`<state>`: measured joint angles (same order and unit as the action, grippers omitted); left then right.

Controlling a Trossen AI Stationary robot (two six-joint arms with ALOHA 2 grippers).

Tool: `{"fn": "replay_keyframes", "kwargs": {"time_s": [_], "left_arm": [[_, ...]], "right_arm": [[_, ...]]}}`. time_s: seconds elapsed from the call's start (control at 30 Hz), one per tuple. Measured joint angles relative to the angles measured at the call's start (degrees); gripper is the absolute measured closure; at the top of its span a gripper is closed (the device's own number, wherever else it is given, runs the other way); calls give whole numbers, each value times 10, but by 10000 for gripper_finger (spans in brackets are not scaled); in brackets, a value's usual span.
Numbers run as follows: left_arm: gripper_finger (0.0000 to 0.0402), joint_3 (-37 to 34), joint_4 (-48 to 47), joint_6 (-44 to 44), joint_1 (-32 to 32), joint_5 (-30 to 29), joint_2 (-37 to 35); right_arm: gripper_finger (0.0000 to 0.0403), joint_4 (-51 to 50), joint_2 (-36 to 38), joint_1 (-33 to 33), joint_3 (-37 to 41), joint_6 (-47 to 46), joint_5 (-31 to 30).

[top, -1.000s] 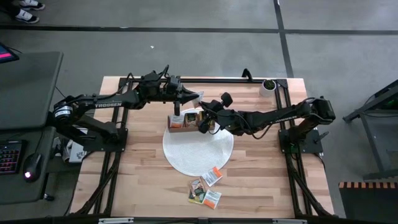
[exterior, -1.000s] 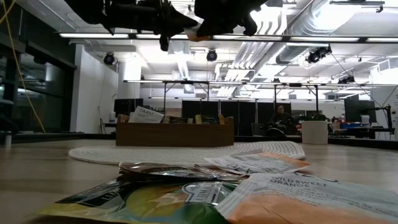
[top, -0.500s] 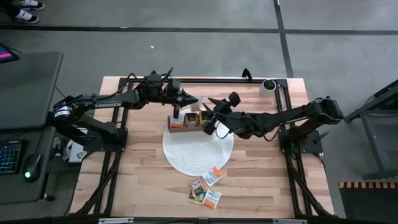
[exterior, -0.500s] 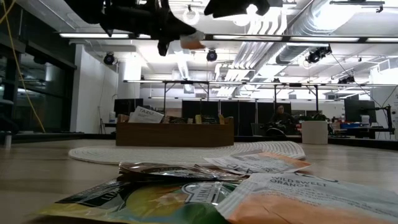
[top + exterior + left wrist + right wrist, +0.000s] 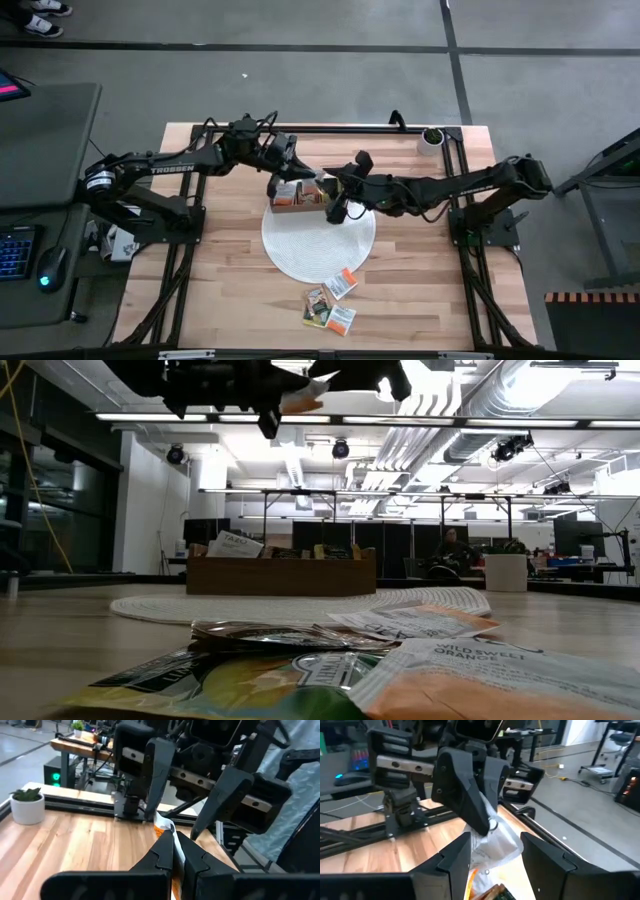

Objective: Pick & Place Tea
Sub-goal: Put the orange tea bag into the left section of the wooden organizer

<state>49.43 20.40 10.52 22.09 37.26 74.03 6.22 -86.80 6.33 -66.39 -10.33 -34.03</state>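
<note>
My left gripper (image 5: 173,851) is shut on an orange and white tea packet (image 5: 164,826), high above the wooden box (image 5: 300,196). The box stands on the white round mat (image 5: 318,240). My right gripper (image 5: 496,851) faces the left one, open. Its fingers stand on either side of the packet's white end (image 5: 496,834) without touching it. In the high view the two grippers meet over the box, left (image 5: 296,170) and right (image 5: 330,186). Several more tea packets (image 5: 330,302) lie flat on the table near its front edge. My left gripper pinches the tea packet between its two shut fingers. The packet's orange and white end (image 5: 163,824) sticks out past the fingertips. The packet is lifted clear, well above the box and the table (image 5: 300,402).
The box holds packets standing in its compartments (image 5: 232,544). A small potted plant (image 5: 431,137) stands at the table's far right corner. Bare wood lies on both sides of the mat (image 5: 220,250). Beyond the table is an open room with desks.
My right gripper has opened and let go of the tea packet, which stays in my shut left gripper. My right gripper has risen a little. My left gripper has turned with the packet, above the box.
</note>
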Motion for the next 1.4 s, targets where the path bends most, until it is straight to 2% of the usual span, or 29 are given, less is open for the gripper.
{"fn": "replay_keyframes", "kwargs": {"time_s": [0.27, 0.37, 0.57, 0.7, 0.87, 1.03, 1.2, 1.4], "left_arm": [[401, 0, -16, -4, 0, -1, -4], [401, 0, -78, -51, 0, -28, -26], [401, 0, -273, -142, 0, -91, -86], [401, -18, -307, -162, 1, -104, -113], [401, -80, -274, -143, 1, -119, -135], [401, -164, -153, -95, 1, -132, -149], [401, -219, -73, -85, 1, -163, -151], [401, -256, -55, -88, 1, -187, -150]], "right_arm": [[262, -14, 0, 1, 0, -4, 17], [266, -41, 0, 1, 0, -25, 26], [267, -94, 0, 1, 0, -67, 50], [267, -94, 0, 2, 0, -72, 53], [267, -94, 0, 2, 0, -72, 54], [267, -94, 0, 2, 0, -72, 55], [267, -93, 0, 2, 0, -76, 57], [267, -90, 0, 2, 0, -78, 59]]}}
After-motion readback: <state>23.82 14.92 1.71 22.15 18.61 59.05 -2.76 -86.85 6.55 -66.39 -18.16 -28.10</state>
